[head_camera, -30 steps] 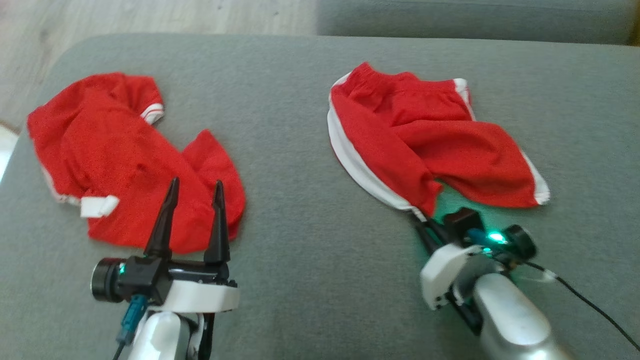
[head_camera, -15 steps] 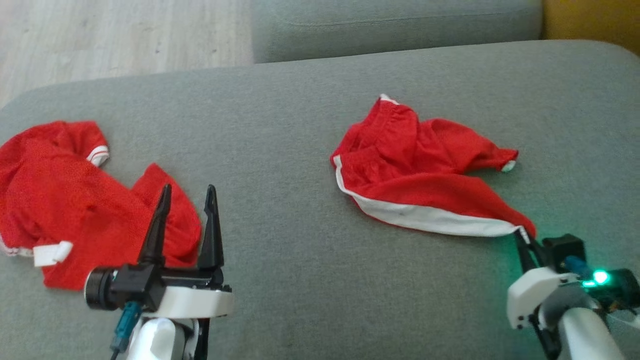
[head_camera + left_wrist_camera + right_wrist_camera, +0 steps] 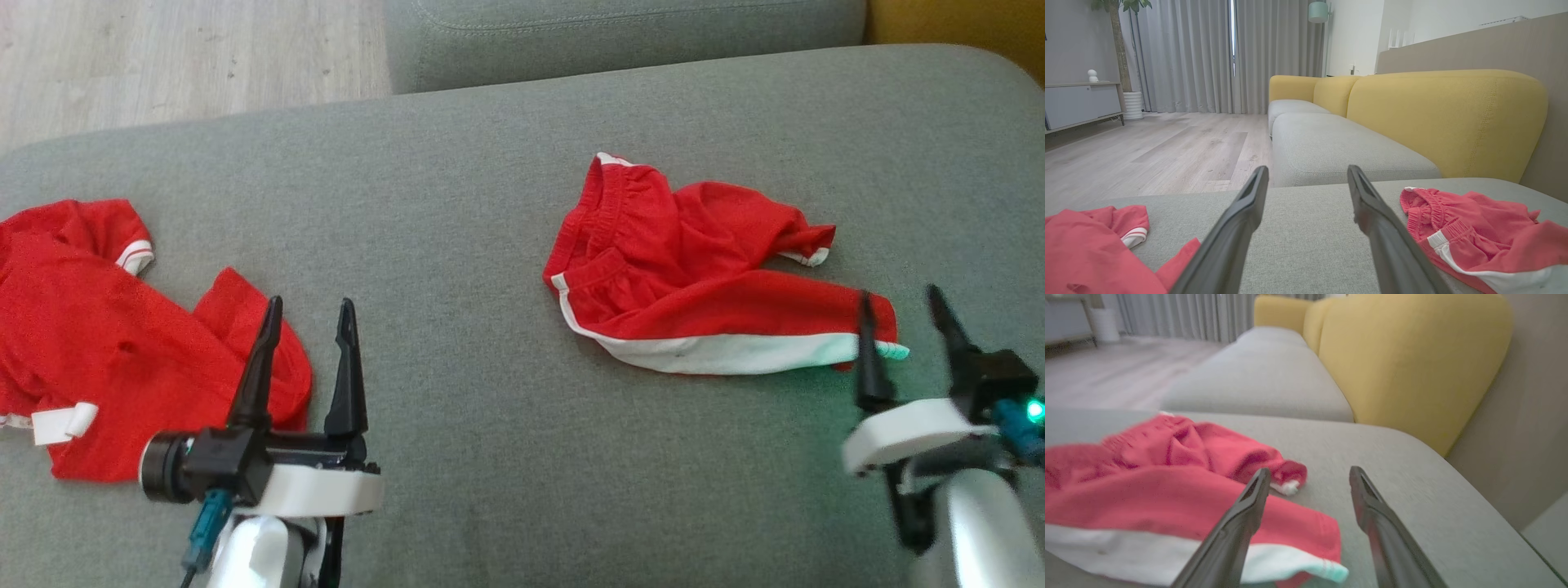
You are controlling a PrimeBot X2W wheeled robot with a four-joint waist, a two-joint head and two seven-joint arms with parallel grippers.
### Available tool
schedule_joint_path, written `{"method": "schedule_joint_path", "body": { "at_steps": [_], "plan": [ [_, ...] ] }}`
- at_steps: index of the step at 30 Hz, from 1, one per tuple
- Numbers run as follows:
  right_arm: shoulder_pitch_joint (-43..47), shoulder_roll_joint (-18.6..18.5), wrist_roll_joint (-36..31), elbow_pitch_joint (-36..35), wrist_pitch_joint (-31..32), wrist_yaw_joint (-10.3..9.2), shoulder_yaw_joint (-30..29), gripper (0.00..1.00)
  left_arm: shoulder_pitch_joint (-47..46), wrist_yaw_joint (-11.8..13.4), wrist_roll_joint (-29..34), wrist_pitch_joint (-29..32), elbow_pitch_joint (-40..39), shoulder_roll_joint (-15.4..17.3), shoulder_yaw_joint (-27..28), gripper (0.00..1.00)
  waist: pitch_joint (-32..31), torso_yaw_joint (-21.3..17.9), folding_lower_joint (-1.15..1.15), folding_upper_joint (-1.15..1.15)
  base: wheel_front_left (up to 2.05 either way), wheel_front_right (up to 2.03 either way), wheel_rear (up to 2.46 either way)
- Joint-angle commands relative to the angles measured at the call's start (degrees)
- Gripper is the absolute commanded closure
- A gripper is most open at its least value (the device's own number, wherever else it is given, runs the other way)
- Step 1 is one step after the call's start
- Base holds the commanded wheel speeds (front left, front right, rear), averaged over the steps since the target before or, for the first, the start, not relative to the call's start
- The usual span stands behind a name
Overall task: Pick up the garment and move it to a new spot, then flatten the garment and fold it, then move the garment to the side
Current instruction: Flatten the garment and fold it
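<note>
Grey sofa cushion [image 3: 490, 245] spreads out before me, and the shorts [image 3: 678, 269] lie crumpled on it, right of the middle. They are red, with the elastic waistband [image 3: 608, 175] bunched at their far left end. A white stripe [image 3: 718, 353] runs along their near edge to the leg end at the right, where the hem [image 3: 894, 351] catches a green tint. The other leg pokes toward the far right.

My right fingers [image 3: 898, 296] stand wide apart at that near leg end and hold nothing. The left one of the pair crosses in front of the red cloth, and I cannot tell whether it touches. In the right wrist view the hem lies low, partly under that finger and partly in the gap.

My left fingers [image 3: 310, 304] are also wide and empty, over the near left of the cushion, their tips by the edge of a red shirt [image 3: 106, 327]. The shirt lies well apart from the shorts, with bare cushion between, and a white-striped cuff [image 3: 135, 255] shows on its far side.

Wood floor [image 3: 163, 57] shows at the far left, a second grey seat [image 3: 620, 33] lies beyond, and a yellow backrest [image 3: 955, 20] is at the far right. Pale curtains [image 3: 1188, 53] hang across the room.
</note>
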Motion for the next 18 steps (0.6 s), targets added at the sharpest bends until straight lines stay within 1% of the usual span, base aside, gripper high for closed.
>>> {"method": "schedule_joint_path", "body": {
  "at_steps": [1, 3, 4, 7, 9, 14, 18],
  "plan": [
    [0.1, -0.2, 2.8, -2.7, -1.6, -0.04, 3.6, 0.0, -2.5, -0.2, 0.5, -0.3, -1.7, 0.0, 1.6, 0.0, 0.0, 0.0, 0.0, 0.0, 0.0, 0.0, 0.0],
    [0.6, -0.2, 6.5, -4.2, -3.0, -0.04, 7.4, 0.0, -2.6, -0.4, 0.5, -0.3, -1.7, 0.0, 1.4, 0.0, 0.0, 0.2, 0.0, 0.0, 0.0, 0.0, 0.0],
    [0.6, -0.2, 6.5, -4.2, -3.0, -0.04, 7.4, 0.0, -2.6, -0.4, 0.5, -0.3, -1.7, 0.0, 1.4, 0.0, 0.0, 0.2, 0.0, 0.0, 0.0, 0.0, 0.0],
    [1.3, -0.2, 10.4, -5.9, -4.0, -0.04, 13.0, 0.0, -2.8, -0.7, 0.5, -0.3, -1.5, 0.0, 0.7, 0.0, 0.0, 1.2, 0.0, 0.0, 0.0, 0.0, 0.0],
    [1.4, -0.2, 11.4, -6.1, -4.1, -0.04, 15.9, 0.0, -3.0, -0.7, 0.4, -0.3, -1.4, 0.0, 0.4, 0.0, 0.1, 2.2, 0.0, 0.0, 0.0, 0.0, 0.0],
    [-1.5, -0.1, 13.3, -4.5, -1.9, -0.04, 22.0, 0.0, -3.1, -0.5, 0.1, -0.3, -1.2, 0.0, -0.3, 0.0, 0.5, 5.1, 0.0, 0.0, 0.0, 0.0, 0.0],
    [-5.5, -0.1, 14.4, -0.6, 1.9, -0.04, 25.3, 0.0, -3.2, -0.4, -0.2, -0.3, -1.0, 0.0, -0.8, 0.0, 1.1, 7.4, 0.0, 0.0, 0.0, 0.0, 0.0]
  ]
}}
